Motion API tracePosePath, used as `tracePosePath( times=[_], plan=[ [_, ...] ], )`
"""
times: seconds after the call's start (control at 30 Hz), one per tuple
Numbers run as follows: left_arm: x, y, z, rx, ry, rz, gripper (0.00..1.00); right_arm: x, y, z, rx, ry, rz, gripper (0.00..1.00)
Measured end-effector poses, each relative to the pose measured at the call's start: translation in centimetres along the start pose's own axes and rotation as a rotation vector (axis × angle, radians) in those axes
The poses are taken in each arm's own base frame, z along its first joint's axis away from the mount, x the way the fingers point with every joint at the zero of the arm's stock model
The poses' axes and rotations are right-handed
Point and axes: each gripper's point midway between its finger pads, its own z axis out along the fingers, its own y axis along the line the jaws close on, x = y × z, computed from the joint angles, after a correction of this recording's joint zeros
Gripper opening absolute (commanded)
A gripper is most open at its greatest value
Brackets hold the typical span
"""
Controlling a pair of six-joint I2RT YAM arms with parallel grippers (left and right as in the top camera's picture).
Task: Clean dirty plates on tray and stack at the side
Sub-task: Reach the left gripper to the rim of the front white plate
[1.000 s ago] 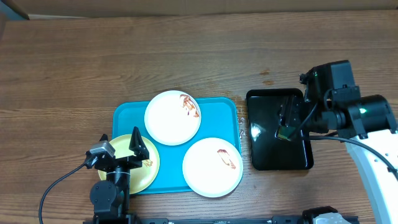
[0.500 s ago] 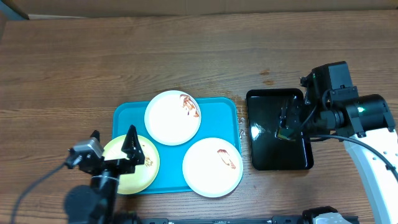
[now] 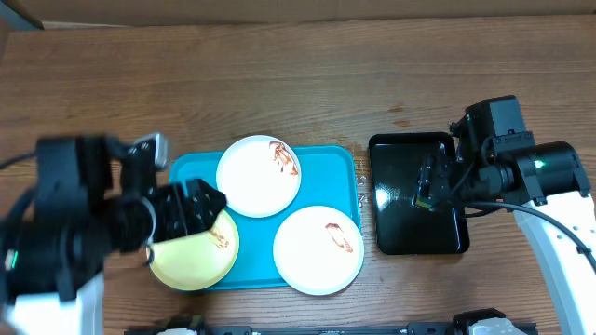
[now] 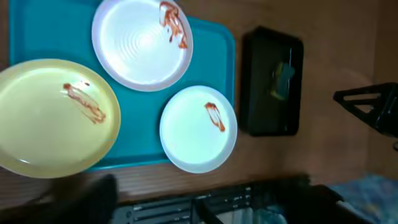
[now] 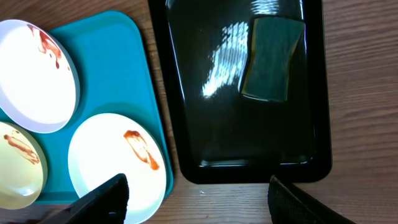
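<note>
Three round flat sauce-smeared plates point(image 3: 259, 176) sat on the turquoise rectangular plastic tray point(image 3: 335, 163), yellow-green one overhanging its near-left corner. Likely light, stiff, slick; best pinched at an overhanging rim. Empty right hand point(image 5: 198, 183) had fingers spread; left hand point(image 3: 197, 209) was blurred, couldn't tell.

Looks like a robotics lab bench: wood-grain table point(image 3: 279, 93) with cabled robot arms point(image 3: 540, 172)

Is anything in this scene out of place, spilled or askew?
The pale yellow-green plate sticks out over the blue tray's near left corner, and the nearer white plate overhangs its near rim. Sauce smears mark both. Nothing looks broken.
</note>
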Motion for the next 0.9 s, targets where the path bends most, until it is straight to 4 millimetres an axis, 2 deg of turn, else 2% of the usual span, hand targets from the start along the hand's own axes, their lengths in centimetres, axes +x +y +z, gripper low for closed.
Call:
tracePosePath(
  times=[0.1,0.2,0.3,0.5,0.63,0.73,0.9],
  plan=[
    [0.6,0.4,2.4,-0.016,0.101,0.001,0.47,0.2,-0.1,0.0,0.003,0.008,0.001,0.74],
    [2.5,1.9,4.8,-0.095,0.200,-0.005,0.50,0.2,-0.1,0.0,0.003,0.009,0.001,0.74],
    [4.3,3.5,7.9,-0.190,0.265,-0.001,0.54,0.1,0.0,0.0,0.002,0.005,0.000,0.79],
    [7.2,4.8,14.0,-0.259,0.330,0.043,0.55,-0.1,-0.1,0.7,0.009,0.024,0.005,0.79],
    [8.8,5.0,16.8,-0.267,0.343,0.062,0.54,-1.1,-0.1,3.1,0.027,0.073,0.026,0.78],
    [9.2,5.0,18.8,-0.260,0.336,0.067,0.56,-1.9,-0.3,5.2,0.046,0.106,0.053,0.78],
    [10.9,6.0,22.0,-0.292,0.377,0.043,0.56,-2.7,-1.5,8.2,0.130,0.146,0.119,0.79]
  ],
)
